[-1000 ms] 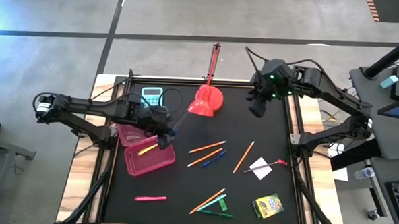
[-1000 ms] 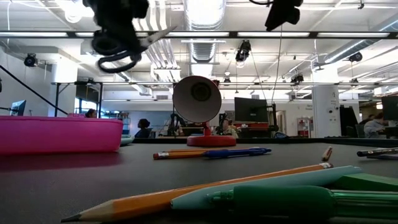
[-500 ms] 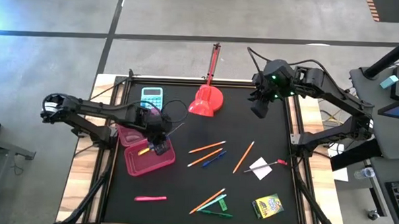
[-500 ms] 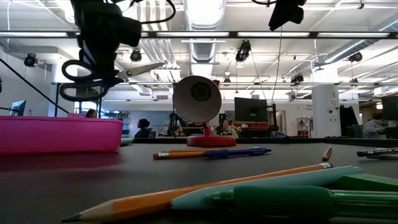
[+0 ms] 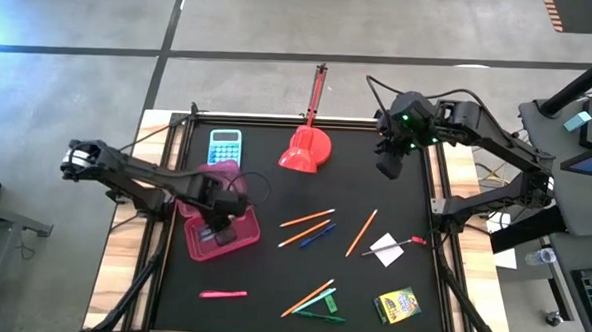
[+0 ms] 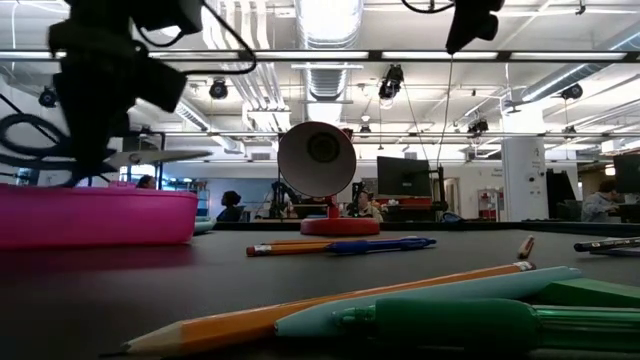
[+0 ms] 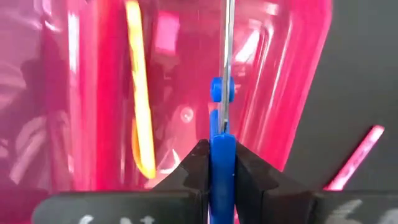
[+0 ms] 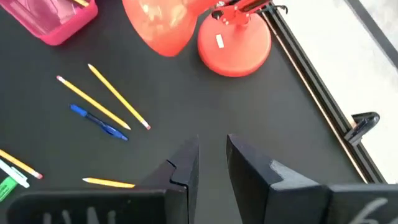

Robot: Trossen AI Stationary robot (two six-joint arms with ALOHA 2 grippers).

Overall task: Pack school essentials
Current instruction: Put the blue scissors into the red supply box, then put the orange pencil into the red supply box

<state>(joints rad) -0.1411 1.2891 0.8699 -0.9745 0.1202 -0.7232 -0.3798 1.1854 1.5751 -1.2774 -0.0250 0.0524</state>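
My left gripper (image 5: pixel 220 226) hangs over the open pink box (image 5: pixel 204 248), shut on the blue-handled scissors (image 7: pixel 222 146). In the low view the scissors' blades (image 6: pixel 150 157) lie about level just above the box rim (image 6: pixel 100 192). A yellow highlighter (image 7: pixel 140 93) lies inside the box. On the black mat lie orange pencils (image 5: pixel 307 219), a blue pen (image 5: pixel 318 233), a white square (image 5: pixel 387 252), a crayon box (image 5: pixel 397 305), green pens (image 5: pixel 320 309) and a pink highlighter (image 5: pixel 222 294). My right gripper (image 5: pixel 388 166) hovers slightly open over the mat's far right part. My left gripper pinches the scissors between its two fingers at the blue handle part just behind the pivot (image 7: pixel 222 163). The fingers come from above, pointing down. The scissors are lifted clear over the box, seen edge-on, with the blades (image 7: pixel 227 43) reaching out beyond the fingers.
A light-blue calculator (image 5: pixel 225 143) and a red lamp (image 5: pixel 305 151) with a long arm stand at the mat's far side. The box's pink lid (image 5: pixel 197 196) lies beside the box. Wooden table strips and a black frame (image 8: pixel 314 87) border the mat.
My left gripper has carried the scissors toward the table's near left and down, from beside the box to over its inside. The scissors have dropped from high above the table to just over the box rim. My right arm has shifted only slightly.
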